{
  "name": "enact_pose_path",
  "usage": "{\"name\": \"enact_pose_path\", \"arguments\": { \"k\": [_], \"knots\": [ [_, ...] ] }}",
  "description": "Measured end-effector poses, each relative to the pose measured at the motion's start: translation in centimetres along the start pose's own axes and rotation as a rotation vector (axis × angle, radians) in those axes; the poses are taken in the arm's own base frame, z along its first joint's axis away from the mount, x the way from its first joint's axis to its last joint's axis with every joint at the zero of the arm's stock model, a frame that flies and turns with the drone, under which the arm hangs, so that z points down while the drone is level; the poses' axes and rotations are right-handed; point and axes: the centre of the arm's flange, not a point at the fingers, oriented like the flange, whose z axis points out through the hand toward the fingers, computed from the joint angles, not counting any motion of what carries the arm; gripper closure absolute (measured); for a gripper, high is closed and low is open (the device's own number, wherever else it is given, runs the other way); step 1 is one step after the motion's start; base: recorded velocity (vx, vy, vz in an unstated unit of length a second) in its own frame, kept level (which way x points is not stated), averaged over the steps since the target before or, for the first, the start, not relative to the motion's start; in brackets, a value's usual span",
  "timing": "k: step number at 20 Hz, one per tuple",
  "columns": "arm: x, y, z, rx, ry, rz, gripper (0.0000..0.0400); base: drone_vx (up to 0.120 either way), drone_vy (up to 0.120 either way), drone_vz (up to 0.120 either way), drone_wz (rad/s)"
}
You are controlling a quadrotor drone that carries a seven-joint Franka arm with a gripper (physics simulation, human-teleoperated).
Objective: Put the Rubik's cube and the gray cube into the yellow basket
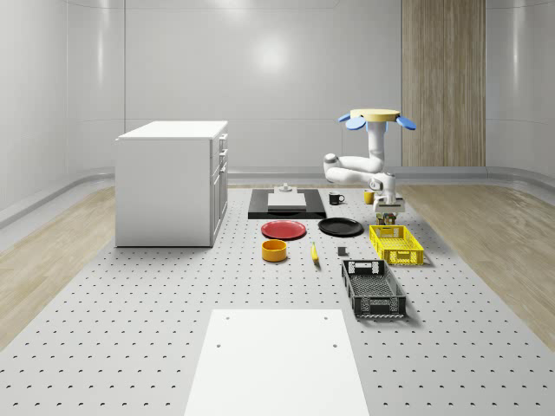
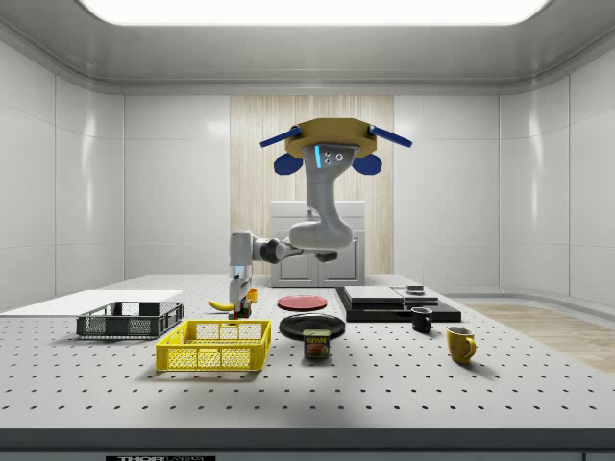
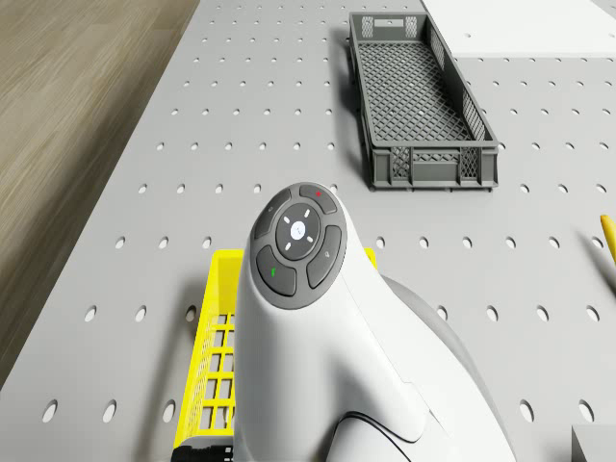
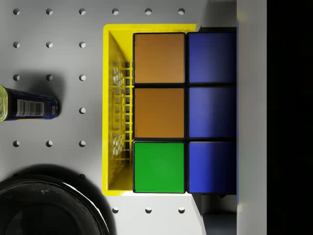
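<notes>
Gripper (image 1: 391, 213) closed on the multicoloured Rubik's cube (image 4: 185, 112), held just above the far end of the yellow mesh plastic basket (image 1: 396, 244) in the whole-scene view; orange, green and blue cube faces seen over the basket's yellow wall (image 4: 117, 112) in the wrist view. In the side view, same cube (image 2: 239, 305) hanging at the gripper (image 2: 238, 303) behind the basket (image 2: 215, 346), above its rim. White jointed arm (image 1: 355, 167) bent down from the drone with yellow top and blue rotors (image 1: 378, 118), hovering high over the grey perforated table (image 1: 130, 303), beside the basket's far end. Just beside the basket: small blue-labelled tin can (image 4: 27, 103) and round black plate (image 1: 340, 227). Further out: dark grey mesh crate (image 1: 373, 287) nearer the camera, yellow mug (image 2: 460, 344), black mug (image 1: 336, 198), round red plate (image 1: 284, 230), yellow-orange bowl (image 1: 274, 250), black tray (image 1: 286, 204), white cabinet (image 1: 172, 182).
</notes>
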Motion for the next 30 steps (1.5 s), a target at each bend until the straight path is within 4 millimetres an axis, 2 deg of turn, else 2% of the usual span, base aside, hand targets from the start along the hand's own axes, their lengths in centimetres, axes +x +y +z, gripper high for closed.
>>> {"name": "enact_pose_path", "arguments": {
  "k": [11,24,27,30],
  "knots": [
    [0.0,0.0,0.3,0.000,0.000,0.000,0.0075,0.000,0.000,-0.105,0.000],
    [0.0,0.0,5.3,0.000,0.000,0.000,0.0075,0.000,0.000,0.000,0.000],
    [0.0,0.0,6.0,0.000,0.000,0.000,0.0035,0.000,0.000,0.000,0.000],
    [0.0,0.0,5.6,0.000,0.000,0.000,0.0017,0.000,0.000,0.000,0.000]
  ]
}}
